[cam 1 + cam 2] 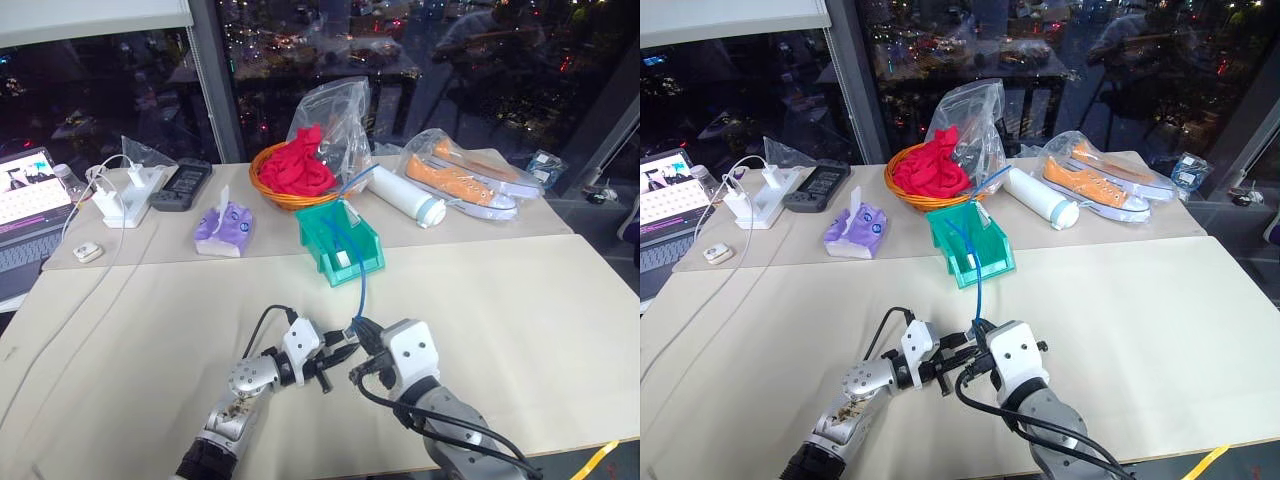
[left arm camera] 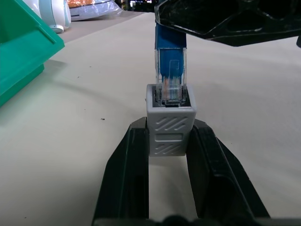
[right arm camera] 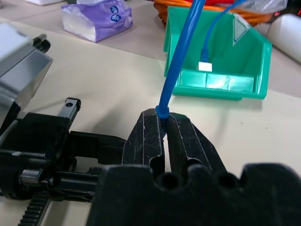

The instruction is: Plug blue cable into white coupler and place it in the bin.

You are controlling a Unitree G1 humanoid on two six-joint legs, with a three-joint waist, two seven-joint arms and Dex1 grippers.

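The right gripper (image 3: 164,123), clamped on the blue cable (image 3: 181,56), holds its plug in line with the white coupler (image 2: 170,123) pinched in the left gripper (image 2: 169,150), bin (image 1: 340,243) at twelve o'clock.

- orange wicker basket (image 1: 268,186) with red cloth (image 1: 300,160) heaped in it, back centre of table
- clear plastic bag (image 1: 335,105) standing just behind basket
- white cylinder (image 1: 405,196) lying on its side, right of basket
- orange sneakers (image 1: 462,180) in a clear bag, far right
- purple tissue pack (image 1: 223,227) left of basket
- white power adapters (image 1: 125,195) with white cord, dark calculator-like device (image 1: 182,184) beside them
- laptop (image 1: 28,215) open at left edge
- small white case (image 1: 87,252) near laptop
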